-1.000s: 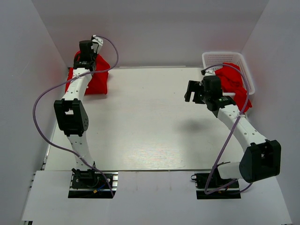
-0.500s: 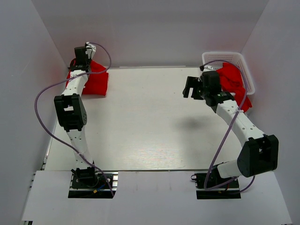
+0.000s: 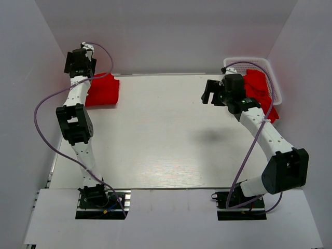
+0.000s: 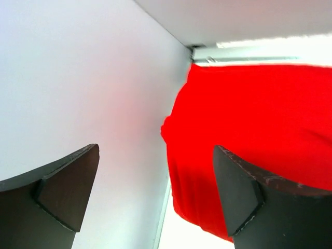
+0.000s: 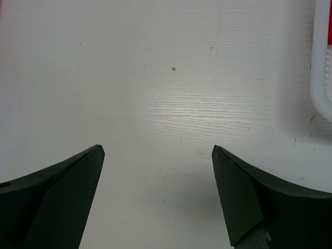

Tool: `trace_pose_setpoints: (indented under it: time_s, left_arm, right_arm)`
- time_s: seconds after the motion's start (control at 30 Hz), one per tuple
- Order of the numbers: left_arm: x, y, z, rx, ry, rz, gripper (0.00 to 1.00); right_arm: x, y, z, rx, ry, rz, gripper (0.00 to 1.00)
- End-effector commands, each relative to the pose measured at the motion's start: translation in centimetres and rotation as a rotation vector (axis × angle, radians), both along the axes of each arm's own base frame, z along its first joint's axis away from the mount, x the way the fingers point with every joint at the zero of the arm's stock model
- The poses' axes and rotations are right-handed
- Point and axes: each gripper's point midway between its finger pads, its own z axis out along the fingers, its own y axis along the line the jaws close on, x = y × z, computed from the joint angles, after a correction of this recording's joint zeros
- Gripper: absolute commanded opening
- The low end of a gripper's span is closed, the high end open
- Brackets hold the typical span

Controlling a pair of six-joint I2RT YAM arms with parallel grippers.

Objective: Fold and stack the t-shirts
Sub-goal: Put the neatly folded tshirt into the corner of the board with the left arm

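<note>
- The left gripper (image 3: pixel 78 62) is hanging at the far left corner of the table (image 3: pixel 166 140), close to the left wall (image 3: pixel 31 104). Its 2 fingers are standing apart with nothing between them.
- In the left wrist view, the left gripper (image 4: pixel 155 153) is framing the wall (image 4: pixel 78 78) on one side and red fabric on the other. Neither finger is gripping the cloth.
- The folded t-shirts (image 3: pixel 104 91) are lying flat in that far left corner of the table, just beside the left arm, which is hiding their left edge from above.
- Seen from the left wrist, the folded t-shirts (image 4: pixel 259 119) are showing layered folded edges along the side facing the wall.
- The right gripper (image 3: pixel 210 93) is hovering over the far right part of the table, just left of the basket (image 3: pixel 244 63). Its 2 fingers are spread wide and holding nothing.
- In the right wrist view, the right gripper (image 5: pixel 158 150) is showing only bare table (image 5: pixel 171 93) between its fingers, and the basket (image 5: pixel 321 78) rim is peeking in at the right edge.
- The unfolded t-shirts (image 3: pixel 258 85) are sitting heaped in the white lattice basket at the far right corner, and 1 part of the red fabric is hanging over its near rim.
</note>
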Motion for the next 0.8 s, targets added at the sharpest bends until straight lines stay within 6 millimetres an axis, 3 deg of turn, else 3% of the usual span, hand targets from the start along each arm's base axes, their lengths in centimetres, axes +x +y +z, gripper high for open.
trace_pose_setpoints:
  time_s: [0.0, 0.03, 0.17, 0.3, 0.37, 0.4, 0.5, 0.53, 0.57, 0.6, 0.63, 0.67, 0.7, 0.73, 0.77]
  left_arm:
    - [-0.2, 0.6, 4.0, -0.039, -0.109, 0.050, 1.00]
    - [-0.4, 1.2, 4.5, -0.038, -0.113, 0.059, 1.00]
    - [-1.1, 0.1, 6.4, -0.100, -0.153, 0.033, 1.00]
    - [-1.7, -2.9, 6.5, -0.246, -0.147, 0.000, 1.00]
    - [-2.6, -5.9, 6.5, -0.381, -0.094, -0.063, 1.00]
    - [-3.1, -6.9, 5.4, -0.485, -0.082, -0.035, 1.00]
    - [-6.2, -11.5, 3.7, -0.677, 0.026, -0.118, 1.00]
    - [-8.5, -13.2, 2.6, -0.721, 0.071, -0.121, 1.00]
    - [-9.4, -14.2, 2.5, -0.744, 0.071, -0.129, 1.00]
    - [-11.2, -14.8, -0.1, -0.785, 0.108, -0.045, 1.00]
    - [-12.3, -15.8, -0.3, -0.800, 0.112, -0.047, 1.00]
    - [-13.7, -17.8, 1.4, -0.809, 0.087, -0.090, 1.00]
    - [-15.4, -18.9, -0.3, -0.842, 0.123, -0.052, 1.00]
    - [-16.6, -20.4, -0.3, -0.860, 0.137, -0.076, 1.00]
    - [-17.6, -23.2, 2.1, -0.867, 0.083, -0.167, 1.00]
  right_arm:
    - [0.4, 0.4, 2.3, 0.020, -0.047, 0.011, 0.90]
    - [0.2, 0.5, 2.2, 0.025, -0.042, 0.014, 0.90]
    - [-0.8, 0.6, 1.9, 0.032, -0.035, 0.034, 0.90]
    - [-1.2, 0.4, 2.1, 0.035, -0.045, 0.027, 0.90]
    - [-1.7, 0.2, 1.8, 0.032, -0.037, 0.019, 0.90]
    - [-1.8, 0.0, 1.3, 0.026, -0.027, 0.009, 0.90]
    - [-2.7, -0.6, 0.3, 0.026, 0.012, -0.017, 0.90]
    - [-3.1, -0.6, 0.0, 0.029, 0.025, -0.020, 0.90]
    - [-3.2, -0.8, -0.2, 0.033, 0.031, -0.033, 0.90]
    - [-3.9, -1.0, -1.2, 0.030, 0.053, -0.038, 0.90]
    - [-4.2, -1.1, -1.3, 0.036, 0.055, -0.044, 0.90]
    - [-4.5, -1.2, -2.4, 0.050, 0.085, -0.065, 0.90]
    - [-5.1, -1.4, -2.8, 0.051, 0.093, -0.071, 0.90]
    - [-5.6, -1.4, -3.6, 0.055, 0.109, -0.070, 0.90]
    - [-5.8, -1.1, -3.3, 0.074, 0.103, -0.067, 0.90]
